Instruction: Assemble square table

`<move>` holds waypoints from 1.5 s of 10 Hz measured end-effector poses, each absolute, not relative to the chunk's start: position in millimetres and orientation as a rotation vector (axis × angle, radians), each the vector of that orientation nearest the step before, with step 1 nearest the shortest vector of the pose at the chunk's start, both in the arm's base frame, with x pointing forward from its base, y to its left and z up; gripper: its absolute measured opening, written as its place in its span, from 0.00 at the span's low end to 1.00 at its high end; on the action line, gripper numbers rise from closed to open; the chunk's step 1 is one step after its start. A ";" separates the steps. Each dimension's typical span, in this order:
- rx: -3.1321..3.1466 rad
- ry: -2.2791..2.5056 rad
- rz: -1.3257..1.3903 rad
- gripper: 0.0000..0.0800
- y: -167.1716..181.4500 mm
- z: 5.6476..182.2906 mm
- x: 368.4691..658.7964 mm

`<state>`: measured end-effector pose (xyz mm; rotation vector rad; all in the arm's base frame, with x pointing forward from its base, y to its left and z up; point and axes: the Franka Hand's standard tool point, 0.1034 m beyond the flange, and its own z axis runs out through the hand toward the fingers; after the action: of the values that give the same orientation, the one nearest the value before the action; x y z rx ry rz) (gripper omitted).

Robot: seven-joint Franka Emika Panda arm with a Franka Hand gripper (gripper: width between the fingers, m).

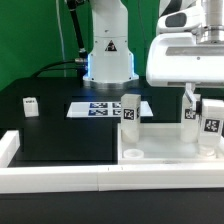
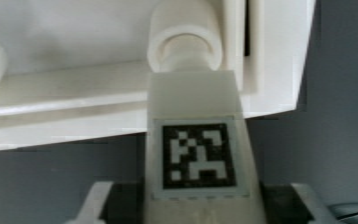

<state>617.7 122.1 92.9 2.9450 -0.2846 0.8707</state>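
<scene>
Count first: you've got 1 slab [image 1: 165, 148], white, lying flat at the exterior view's right just behind the border wall [image 1: 60, 178], and 4 legs in all. The lone leg [image 1: 30, 105] sits by itself on the black table [image 1: 60, 135] at the exterior view's left, well apart from the rest. The corner leg [image 1: 130, 110] stands upright at the slab's far corner nearest the marker board [image 1: 105, 108]. The inner leg [image 1: 190, 112] and outer leg [image 1: 212, 120] stand close together under the arm's white hand, at the slab's other end. Each of those 3 shows 1 black-white tag facing the exterior cam. You also have 1 marker board w/ several tags (too small to count) and 1 robot base [image 1: 108, 45]. The gripper [image 1: 192, 98] is closed on the inner leg or the outer leg. From the exterior view you can't tell for sure which of the pair it grips. In the wrist view the gripper [image 2: 197, 205] is clamped on the held leg [image 2: 197, 130], w/ a finger pressed to each side of it, tag toward the wrist cam and rounded tip at the slab [image 2: 87, 100] near its edge. Whether the tip sits in a socket can't be made out. Writing: none legible, tags are pattern only, and the base carries 1 warning triangle, no text readable
</scene>
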 end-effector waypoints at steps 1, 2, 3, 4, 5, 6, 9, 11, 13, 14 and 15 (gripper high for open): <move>2.945 -0.278 0.874 0.36 124.7 92.3 619.0; 2.944 -0.275 0.876 0.36 125.1 92.1 619.3; 2.942 -0.272 0.880 0.36 124.4 92.1 619.4; 2.939 -0.268 0.870 0.36 120.7 89.7 617.5; 2.939 -0.267 0.868 0.36 120.7 89.4 617.4; 2.939 -0.266 0.868 0.36 120.8 89.4 617.3; 2.939 -0.263 0.868 0.79 120.8 89.3 617.3; 2.939 -0.262 0.867 0.81 120.8 89.3 617.3; 2.939 -0.262 0.867 0.81 120.8 89.3 617.3; 2.939 -0.261 0.867 0.81 120.8 89.3 617.3; 2.939 -0.261 0.867 0.81 120.8 89.3 617.3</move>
<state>617.3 120.8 89.3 2.9391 -0.2612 0.8673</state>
